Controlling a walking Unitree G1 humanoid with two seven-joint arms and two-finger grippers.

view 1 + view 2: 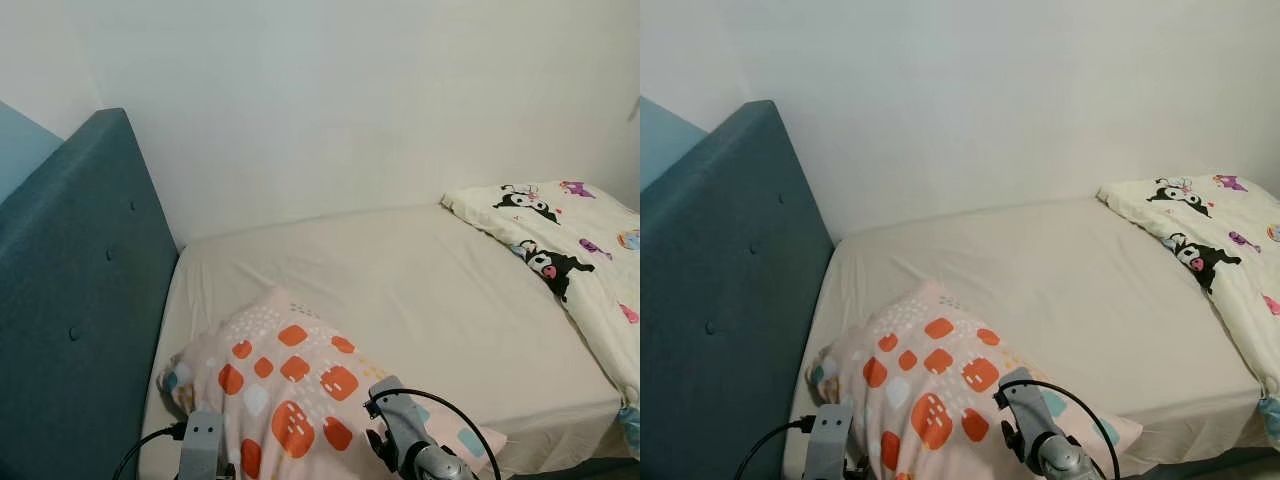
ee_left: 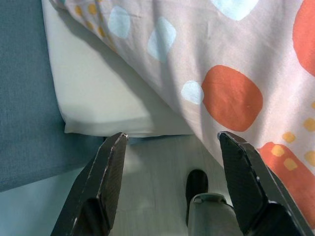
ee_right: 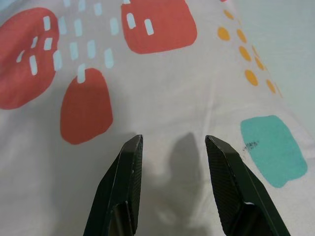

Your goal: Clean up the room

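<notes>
A pink pillow point(image 1: 290, 385) with orange, white and teal patches lies at the near left corner of the bed, close to the headboard. My left gripper point(image 2: 172, 140) is open at the pillow's point(image 2: 236, 73) near edge, over the mattress corner and floor. My right gripper point(image 3: 173, 142) is open just above the pillow's point(image 3: 147, 88) top surface, nothing between its fingers. Both wrists show at the bottom of the left eye view, the left wrist point(image 1: 200, 440) and the right wrist point(image 1: 405, 430), over the pillow's near side.
The bed has a beige sheet point(image 1: 400, 290) and a teal padded headboard point(image 1: 70, 330) on the left. A cartoon-print duvet point(image 1: 575, 260) is bunched at the right end. A white wall point(image 1: 350, 100) runs behind the bed. Pale floor point(image 2: 157, 172) shows below the mattress edge.
</notes>
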